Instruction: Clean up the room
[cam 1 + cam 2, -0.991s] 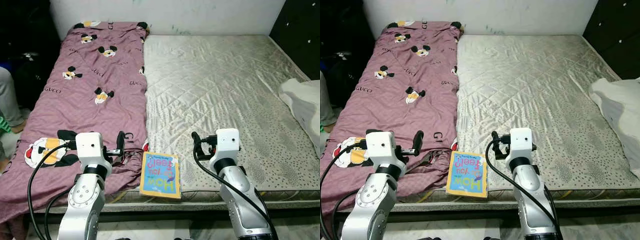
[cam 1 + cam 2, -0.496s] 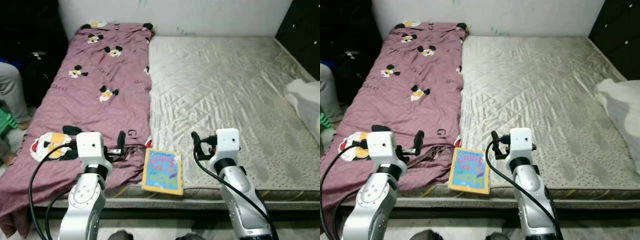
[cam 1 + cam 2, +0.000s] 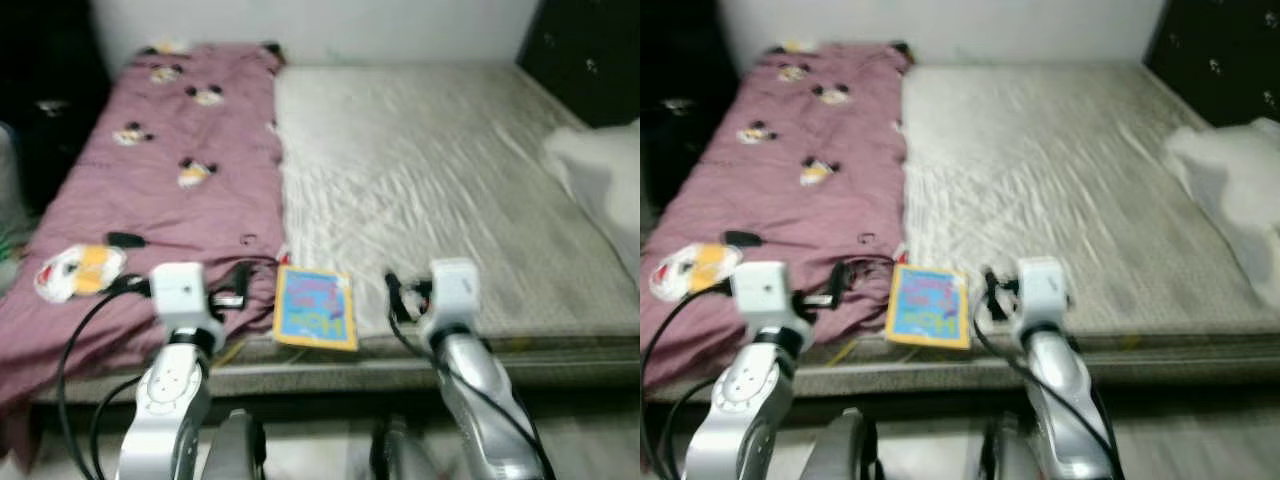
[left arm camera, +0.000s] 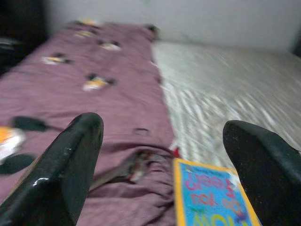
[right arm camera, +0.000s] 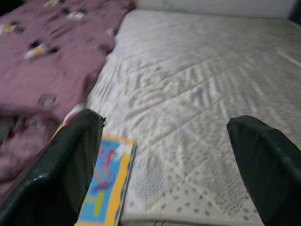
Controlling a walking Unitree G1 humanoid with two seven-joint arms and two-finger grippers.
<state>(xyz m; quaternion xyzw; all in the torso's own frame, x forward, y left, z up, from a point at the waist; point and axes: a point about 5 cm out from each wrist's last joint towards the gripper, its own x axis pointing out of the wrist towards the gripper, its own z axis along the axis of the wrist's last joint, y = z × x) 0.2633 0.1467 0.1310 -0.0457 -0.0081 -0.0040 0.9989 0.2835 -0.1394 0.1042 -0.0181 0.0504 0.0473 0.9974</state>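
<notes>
So the robot is standing at the near edge of a big bed point(image 3: 440, 190), both arms raised in front of it, and the head views are smeared with motion blur — fine detail is a guess.

The obvious clean-up item is a picture book point(image 3: 316, 308) with a blue cover and yellow border. It lies flat at the near edge of the mattress, right on the seam where the purple cartoon-print sheet point(image 3: 160, 190) ends and the bare quilted mattress begins. One corner seems to sit over the edge, which is probably why it looks like the first thing to grab: it's loose, within reach, and could get nudged off.

The left gripper point(image 4: 160, 160) has its fingers spread wide with nothing between them. It sits just left of the book, well above the rumpled near end of the purple sheet. In the left wrist view the book shows between the two black fingers, low down and toward the right one.

The right gripper point(image 5: 169, 155) is also spread wide and empty, just right of the book, which peeks in beside one finger in its wrist view.

So the book lies between the two grippers, near both, touching neither. There's also a white bundle point(image 3: 595, 170) at the bed's right edge — pillow or cloth, can't tell.
</notes>
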